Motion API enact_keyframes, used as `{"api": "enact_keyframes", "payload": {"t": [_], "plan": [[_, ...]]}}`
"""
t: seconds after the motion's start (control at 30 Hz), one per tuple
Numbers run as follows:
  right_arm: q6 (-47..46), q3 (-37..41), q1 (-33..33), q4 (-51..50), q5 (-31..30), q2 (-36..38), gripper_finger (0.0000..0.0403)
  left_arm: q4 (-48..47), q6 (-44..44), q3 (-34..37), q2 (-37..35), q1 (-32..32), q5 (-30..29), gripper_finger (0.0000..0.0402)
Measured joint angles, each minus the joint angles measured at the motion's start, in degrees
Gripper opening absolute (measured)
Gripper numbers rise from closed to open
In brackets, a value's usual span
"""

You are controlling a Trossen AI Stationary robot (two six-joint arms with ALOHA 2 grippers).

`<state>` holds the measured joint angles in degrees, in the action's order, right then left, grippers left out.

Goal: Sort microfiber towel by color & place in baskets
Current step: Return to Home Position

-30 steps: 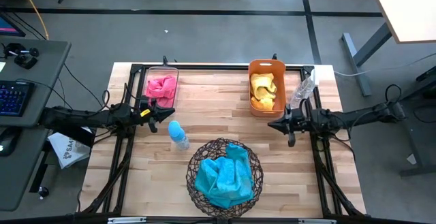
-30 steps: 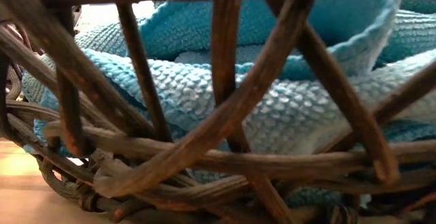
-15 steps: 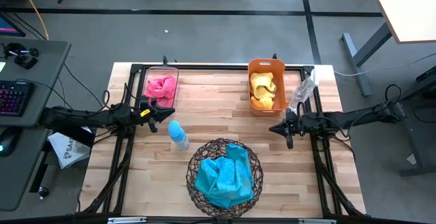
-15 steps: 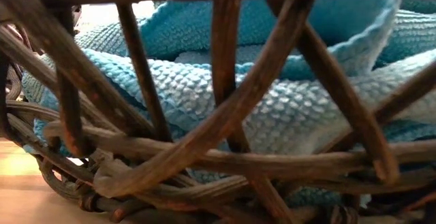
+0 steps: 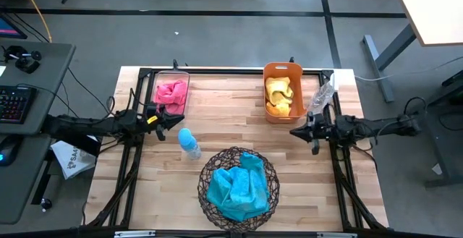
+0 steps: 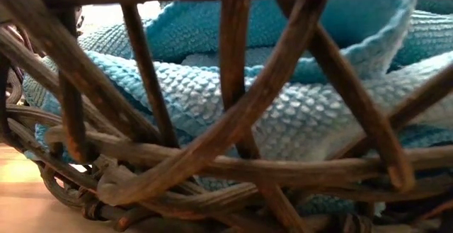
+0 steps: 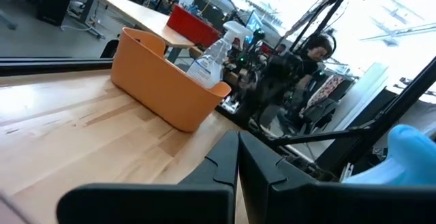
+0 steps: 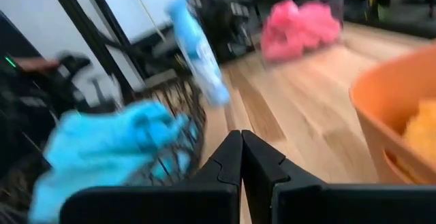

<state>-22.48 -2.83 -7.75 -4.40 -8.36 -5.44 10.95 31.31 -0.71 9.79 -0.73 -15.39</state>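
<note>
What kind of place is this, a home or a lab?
Most likely a robotics lab: a left arm and right arm flank a wooden table, with a keyboard on a desk alongside.

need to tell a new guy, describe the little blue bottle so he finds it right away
On the wooden table, find the round wire basket of teal towels and the clear tub of pink towels. The small bottle sits on bare wood between them, by the left gripper. It is light blue, unlike the clear bottle beside the orange bin.
</note>
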Motion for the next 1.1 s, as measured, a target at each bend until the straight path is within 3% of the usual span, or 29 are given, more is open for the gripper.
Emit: {"api": "enact_keyframes", "payload": {"t": [0.1, 0.3, 0.37, 1.1], "plan": [[0.0, 0.0, 0.1, 0.3, 0.0, 5.4, 0.0000, -4.7, 0.0, 0.0, -2.3, 0.0, 0.0, 0.0000], [0.0, 2.2, 0.4, 10.1, 0.0, 5.4, 0.0000, -8.3, 0.0, 0.0, -7.4, 0.0, 1.5, 0.0000], [0.0, 2.3, 0.4, 9.2, 0.1, 5.4, 0.0000, -8.3, 0.0, 0.0, -9.5, 0.0, 1.5, 0.0000], [0.0, 2.3, 0.4, 6.8, 0.2, 4.6, 0.0000, -8.2, 0.0, 0.0, -9.0, -3.5, 1.4, 0.0000]]}}
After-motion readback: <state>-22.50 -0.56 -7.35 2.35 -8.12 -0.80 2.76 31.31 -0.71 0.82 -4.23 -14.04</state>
